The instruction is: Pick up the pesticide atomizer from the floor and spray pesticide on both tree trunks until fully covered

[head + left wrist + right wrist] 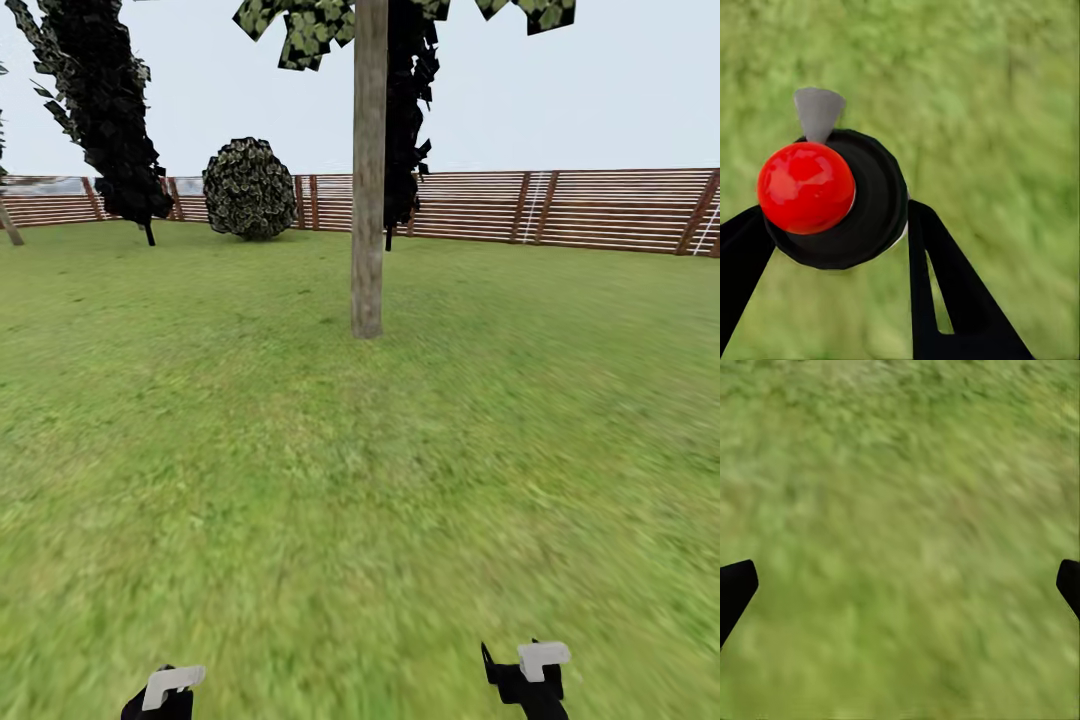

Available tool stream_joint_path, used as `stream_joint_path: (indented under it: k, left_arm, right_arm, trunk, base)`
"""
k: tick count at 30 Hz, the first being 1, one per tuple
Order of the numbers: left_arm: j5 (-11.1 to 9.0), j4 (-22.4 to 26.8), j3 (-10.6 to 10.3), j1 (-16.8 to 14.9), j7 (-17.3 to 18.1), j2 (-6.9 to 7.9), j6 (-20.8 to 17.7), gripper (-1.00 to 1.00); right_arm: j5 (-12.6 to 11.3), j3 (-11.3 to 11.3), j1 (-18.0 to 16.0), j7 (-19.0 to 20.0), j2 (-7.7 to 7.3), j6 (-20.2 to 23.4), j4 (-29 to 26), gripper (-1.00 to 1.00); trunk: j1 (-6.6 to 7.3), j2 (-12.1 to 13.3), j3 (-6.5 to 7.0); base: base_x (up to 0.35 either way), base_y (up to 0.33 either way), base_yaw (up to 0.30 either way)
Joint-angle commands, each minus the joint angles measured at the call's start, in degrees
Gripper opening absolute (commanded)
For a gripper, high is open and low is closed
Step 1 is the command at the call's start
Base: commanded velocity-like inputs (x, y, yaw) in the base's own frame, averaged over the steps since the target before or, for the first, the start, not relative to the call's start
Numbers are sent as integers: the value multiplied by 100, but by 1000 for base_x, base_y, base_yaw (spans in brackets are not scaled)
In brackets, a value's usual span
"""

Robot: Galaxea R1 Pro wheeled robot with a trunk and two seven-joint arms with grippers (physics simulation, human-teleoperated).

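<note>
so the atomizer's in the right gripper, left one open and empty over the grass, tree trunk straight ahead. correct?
Sides are swapped. The left wrist view shows the left gripper shut on the pesticide atomizer, its red spot facing the camera. The right wrist view shows the right gripper open and empty over the grass. The tree trunk does stand straight ahead in the head view.

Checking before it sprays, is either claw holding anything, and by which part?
The left claw holds the pesticide atomizer, its fingers flanking the round black body below the red top. The right claw is open over grass.
</note>
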State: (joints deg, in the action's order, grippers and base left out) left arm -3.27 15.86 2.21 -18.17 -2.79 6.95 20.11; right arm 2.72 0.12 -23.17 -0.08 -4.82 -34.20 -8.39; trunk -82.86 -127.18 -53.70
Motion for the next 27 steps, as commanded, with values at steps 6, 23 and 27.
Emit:
stream_joint_path:
  k: [6,23,27]
  left_arm:
    - [-33,1,-1,-3,0,0,19,-100]
    - [-33,2,-1,-5,3,1,19,-100]
    - [-33,-2,-1,-4,2,0,19,-100]
  right_arm:
    - [27,-4,-3,-1,-1,-16,4,100]
    - [27,-4,-3,-1,-1,-16,4,100]
    - [27,-4,-3,-5,-1,-16,4,100]
  trunk:
    - [-2,-2,-5]
    - [-2,-2,-5]
    - [-2,-2,-5]
  base:
    - [337,0,0]
    - [337,0,0]
    - [337,0,0]
